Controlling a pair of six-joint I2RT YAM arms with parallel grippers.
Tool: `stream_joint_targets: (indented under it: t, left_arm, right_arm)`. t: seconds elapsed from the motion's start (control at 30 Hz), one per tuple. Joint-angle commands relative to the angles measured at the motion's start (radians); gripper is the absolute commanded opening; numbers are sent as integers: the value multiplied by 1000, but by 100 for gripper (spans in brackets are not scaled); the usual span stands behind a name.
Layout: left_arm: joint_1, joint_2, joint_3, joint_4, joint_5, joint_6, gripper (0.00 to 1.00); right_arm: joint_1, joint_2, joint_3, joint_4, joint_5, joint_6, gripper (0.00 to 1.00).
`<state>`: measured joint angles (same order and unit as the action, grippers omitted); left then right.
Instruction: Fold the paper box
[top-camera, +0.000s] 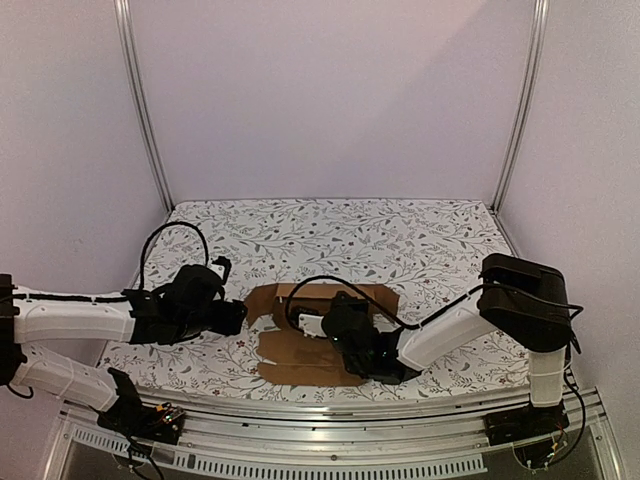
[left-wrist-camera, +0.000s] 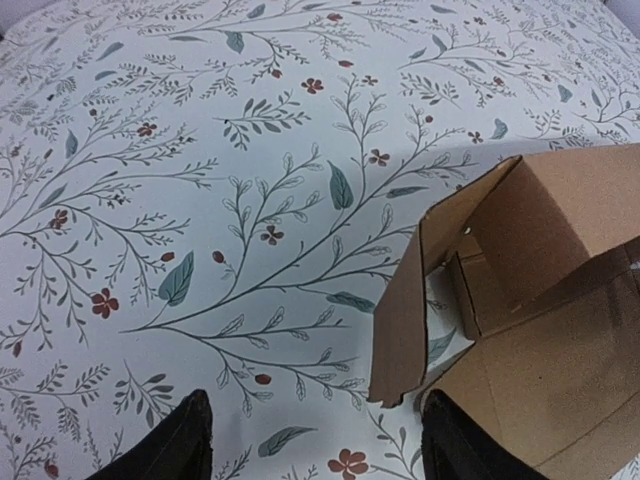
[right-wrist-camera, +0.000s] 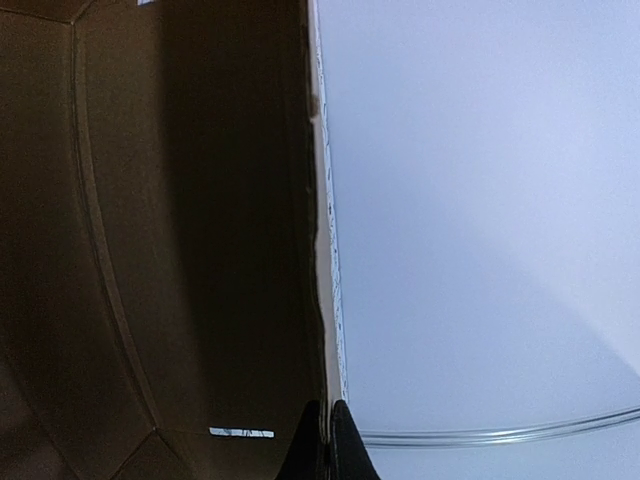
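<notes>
The paper box (top-camera: 290, 352) is a brown cardboard sheet lying partly folded on the middle of the floral table. My right gripper (top-camera: 338, 322) reaches over it from the right. In the right wrist view my right gripper (right-wrist-camera: 326, 440) is shut on the thin edge of a raised panel of the paper box (right-wrist-camera: 180, 250), which fills the left half. My left gripper (top-camera: 238, 318) sits just left of the sheet. In its wrist view the left gripper (left-wrist-camera: 320, 450) is open and empty, with a raised flap of the paper box (left-wrist-camera: 540, 300) by its right finger (left-wrist-camera: 455, 445).
The floral tablecloth (top-camera: 420, 240) covers the table. Pale walls and two metal posts (top-camera: 145, 110) (top-camera: 520, 110) close the back corners. A black cable (top-camera: 170, 235) loops above the left arm. The metal rail (top-camera: 330, 445) runs along the near edge.
</notes>
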<state>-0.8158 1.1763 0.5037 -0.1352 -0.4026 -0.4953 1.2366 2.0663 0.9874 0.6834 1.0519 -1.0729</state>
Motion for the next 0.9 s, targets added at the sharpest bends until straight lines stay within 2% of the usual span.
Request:
stream_joint_targets:
  t: [0.0,0.3,0.5,0.67,0.73,0.87]
  left_arm:
    - [50,35,20,96,125,56,70]
    - [68,46,22,169,243,114,70]
    - [89,-21,40,121,258,118,70]
    - [114,-91,45,90,238,57,70]
    - [136,-81,55,87,222,33,66]
    - [182,10,90,94,212,36,51]
  right_arm:
    - [-9,-25,-28,-72,-31,52,0]
    - [-11,-32,-30,-89,-32,70,0]
    - [-12,-38,-29,-106,-34,88,0]
    - [-12,-35,-29,-115,-37,103,0]
    - [-11,-34,-29,-118,-39,110,0]
    - [-12,-34,-28,-123,-41,114,0]
